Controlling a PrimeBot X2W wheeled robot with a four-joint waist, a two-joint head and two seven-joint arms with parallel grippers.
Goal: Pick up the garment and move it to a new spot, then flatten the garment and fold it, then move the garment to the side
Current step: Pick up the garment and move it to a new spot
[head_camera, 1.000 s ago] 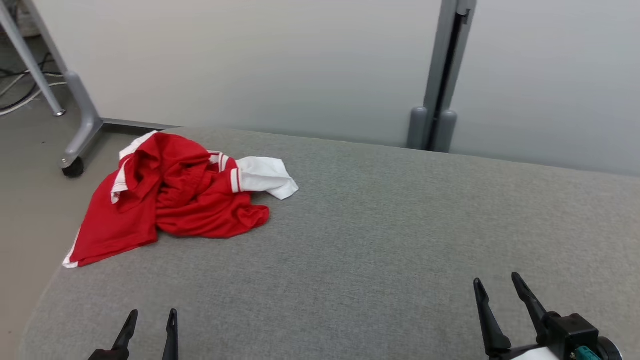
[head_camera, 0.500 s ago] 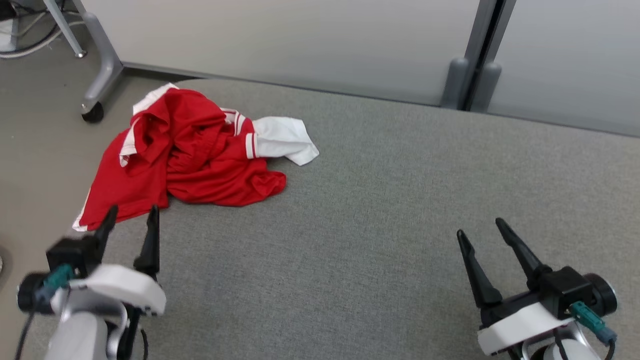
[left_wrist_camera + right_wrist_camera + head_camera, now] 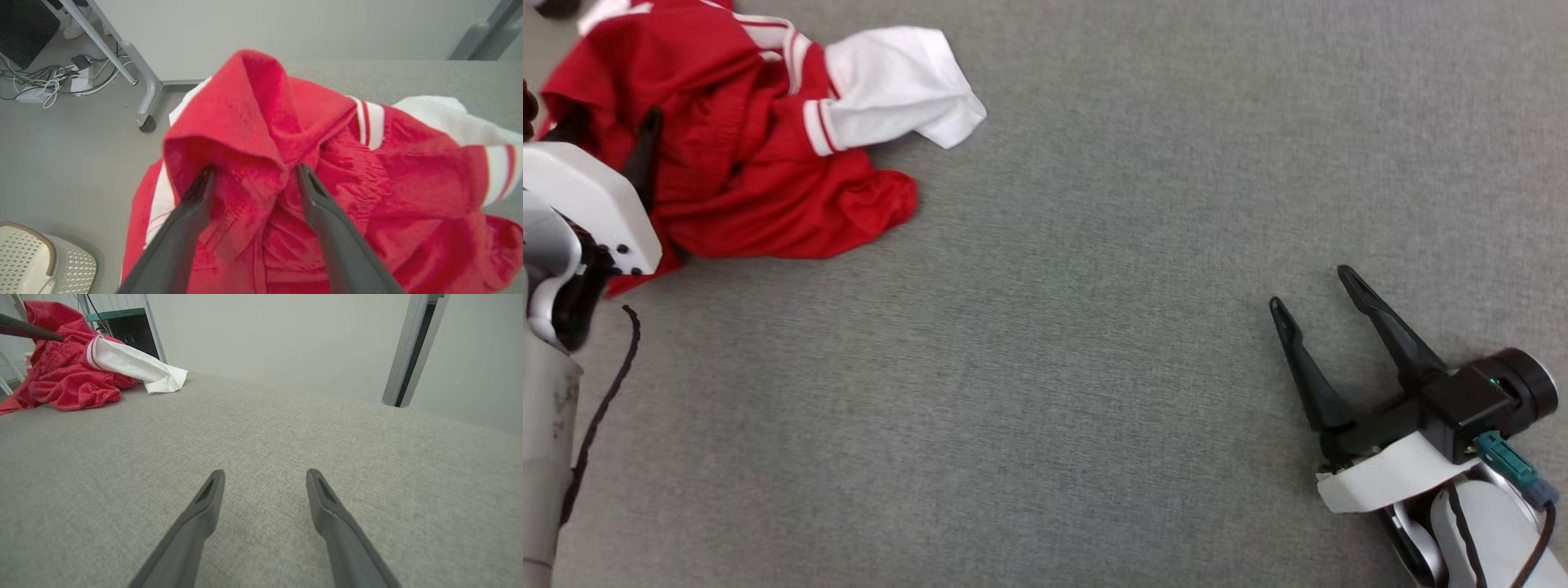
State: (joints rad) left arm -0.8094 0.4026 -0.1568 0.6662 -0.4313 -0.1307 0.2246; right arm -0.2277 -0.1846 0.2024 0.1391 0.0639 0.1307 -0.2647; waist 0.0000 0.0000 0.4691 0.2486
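Note:
The garment (image 3: pixel 743 163) is a crumpled red top with a white sleeve (image 3: pixel 894 82) and white stripes. It lies at the far left of the grey padded table (image 3: pixel 1094 286), partly hanging over its left edge. My left gripper (image 3: pixel 605 126) is open and pushed into the heap. In the left wrist view its fingers (image 3: pixel 192 212) straddle a raised red fold (image 3: pixel 241 134) of the garment (image 3: pixel 408 196), touching cloth on both sides. My right gripper (image 3: pixel 1308 287) stands open over bare table at the lower right, far from the garment (image 3: pixel 73 379). Nothing is between its fingertips (image 3: pixel 265 472).
Beyond the table's left edge is grey floor (image 3: pixel 61 155) with a wheeled frame leg (image 3: pixel 145 98), loose cables (image 3: pixel 45 77) and a pale perforated object (image 3: pixel 36 261). A light partition wall (image 3: pixel 265 339) with a grey post (image 3: pixel 412 351) runs behind the table.
The head camera has tilted down, so the whole picture shifted. My left gripper has advanced from the table's near edge into the garment. The right gripper has come a little forward, still open.

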